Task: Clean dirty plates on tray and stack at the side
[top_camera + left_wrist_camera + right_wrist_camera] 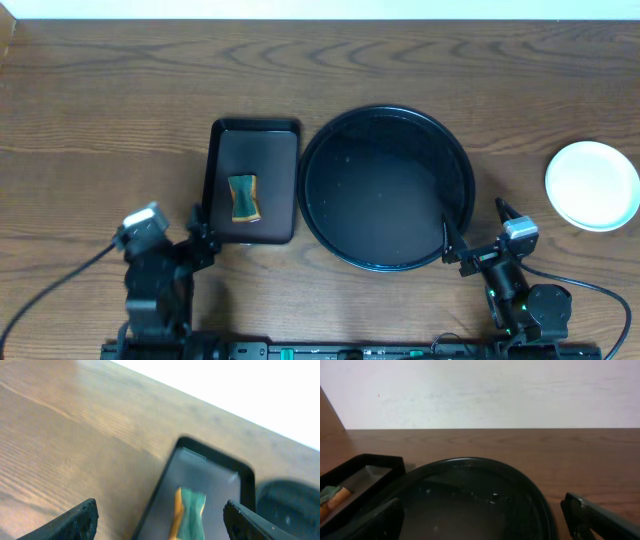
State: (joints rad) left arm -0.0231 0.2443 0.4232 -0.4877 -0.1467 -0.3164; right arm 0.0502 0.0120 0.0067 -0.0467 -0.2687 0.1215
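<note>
Brown wood-grain tabletop (120, 110) lies bare along its far edge and across its whole left side, so the widest free ground is there. At the middle sits the glossy black round tray (318, 150), its raised rim just beside the long right edge of the darker rectangular tray (222, 150), with only a thin strip of wood between the two. A green and orange sponge (243, 198) lies inside the rectangular tray, towards its near end. The pale plate (592, 185) rests on the table well to the right, apart from the round tray and close to the table's right edge; whether more plates lie under it cannot be told. The left gripper (165, 522) hangs at the near end of the rectangular tray, jaws spread wide with nothing between them. The right gripper (475, 222) stands at the round tray's near right rim, jaws likewise wide apart and holding nothing.
</note>
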